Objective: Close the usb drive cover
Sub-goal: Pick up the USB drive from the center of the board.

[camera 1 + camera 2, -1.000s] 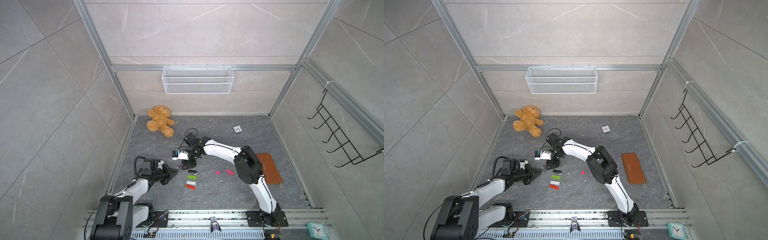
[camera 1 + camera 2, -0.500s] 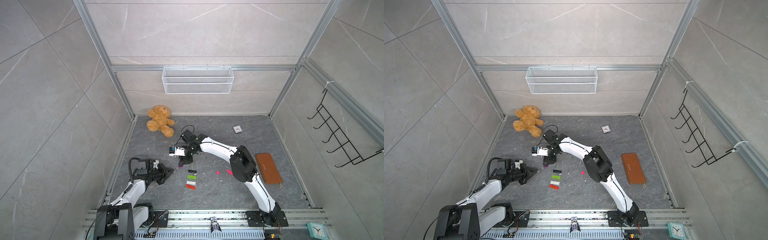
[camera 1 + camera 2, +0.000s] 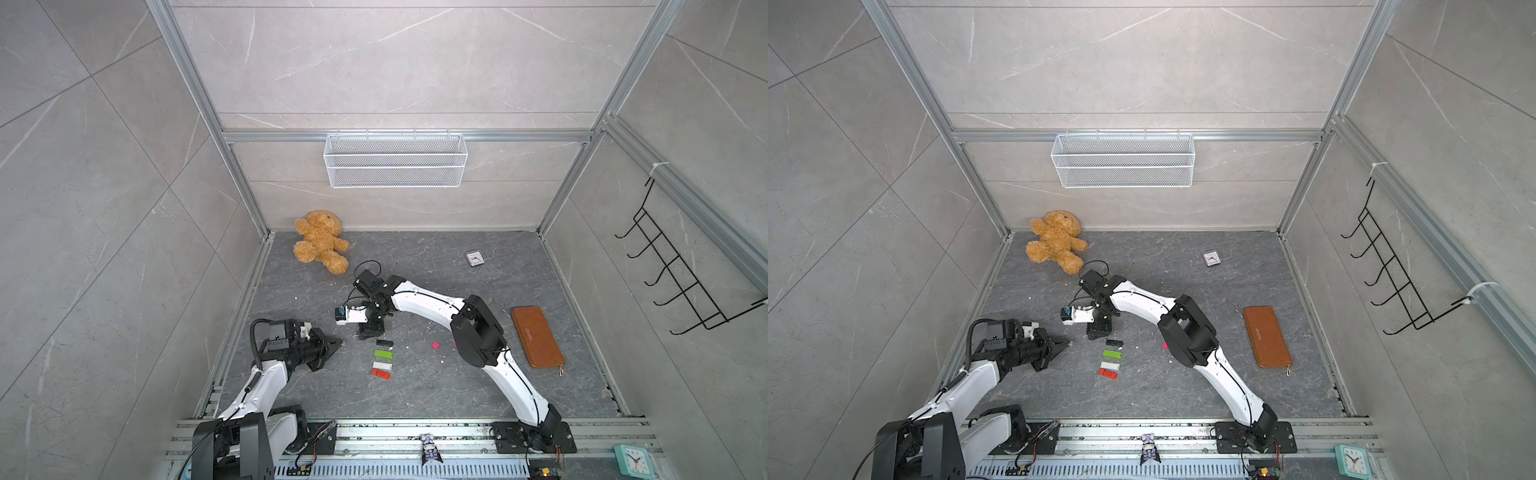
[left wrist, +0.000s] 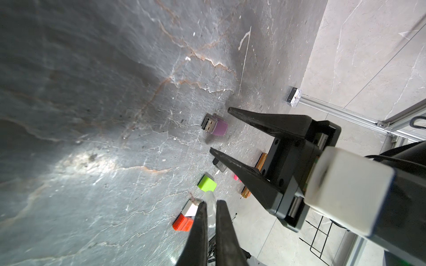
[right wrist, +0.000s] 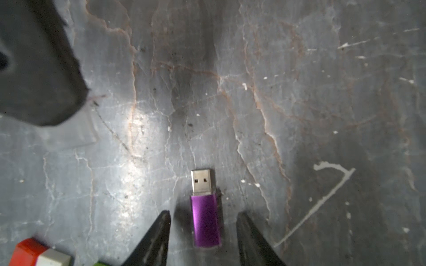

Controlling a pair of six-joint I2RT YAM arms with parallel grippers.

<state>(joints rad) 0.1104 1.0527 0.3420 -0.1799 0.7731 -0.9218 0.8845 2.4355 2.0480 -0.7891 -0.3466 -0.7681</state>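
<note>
USB drive [image 5: 205, 221]: position relative to both claws

1. Nearest the right wrist, we find the right claw [image 5: 204, 213] spread, with one finger on each side of the purple body. A gap shows at both sides, so nothing is gripped. The claw is low, close to the tabletop [image 5: 299, 92].
2. The drive lies flat. Its long axis runs in line with the right claw's reach, so we judge that closing the fingers would clamp it across its narrow width.
3. Farther along that axis, the bare metal plug [image 5: 202, 182] points away from the right wrist.
4. Farthest out, beyond the plug and off to one side, the left claw [image 4: 211, 202] is pressed together on the clear cover [image 5: 88, 129].
5. The right arm is the nearer. We judge that the cover must travel along the long axis onto the plug.
</note>
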